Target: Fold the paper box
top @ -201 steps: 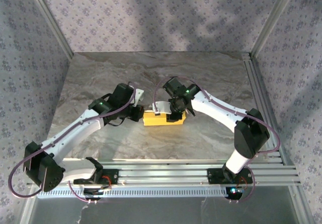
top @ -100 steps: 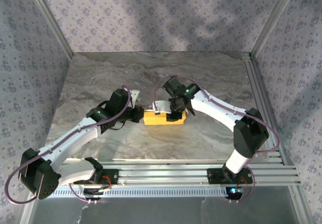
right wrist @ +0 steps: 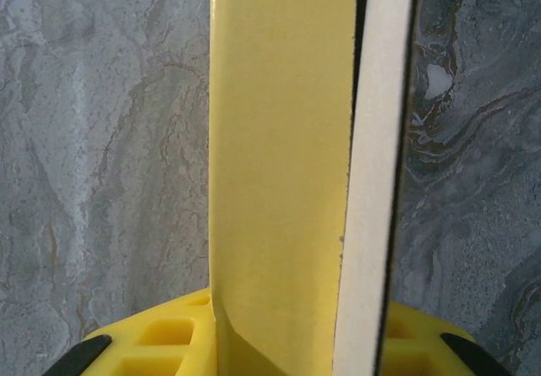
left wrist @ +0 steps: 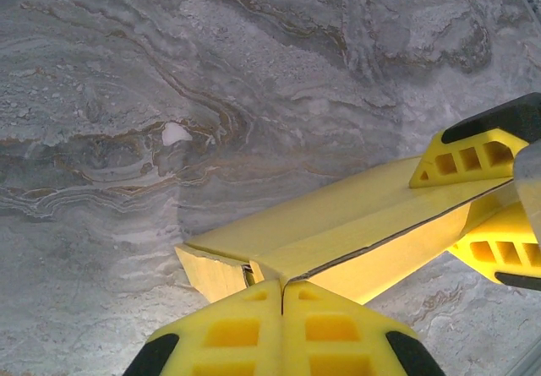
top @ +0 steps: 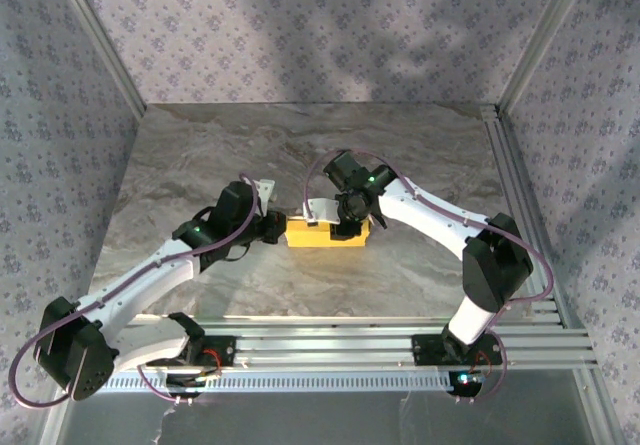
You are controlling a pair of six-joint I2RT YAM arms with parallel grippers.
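The paper box (top: 318, 235) is held up as a flat yellow block above mid-table, with a white flap (top: 322, 210) standing up along its far side. My left gripper (top: 279, 227) is shut, its tips pressed against the box's left end. In the left wrist view the joined fingertips (left wrist: 283, 288) meet the corner of the paper box (left wrist: 338, 224), where the lid's edge ends; no card clearly sits between them. My right gripper (top: 346, 227) is closed across the box's right part. The right wrist view looks along the yellow panel (right wrist: 279, 139) and the white flap (right wrist: 376, 182), held between my right gripper (right wrist: 300, 338).
Grey marbled table top (top: 200, 155) all round the box. Aluminium rails run along the near edge (top: 330, 340) and the right side (top: 510, 165). Patterned walls close the back and both sides.
The left arm has swung its forearm lower and outward to the left, its shut tips staying at the box's left end. The right gripper and the box have hardly moved.
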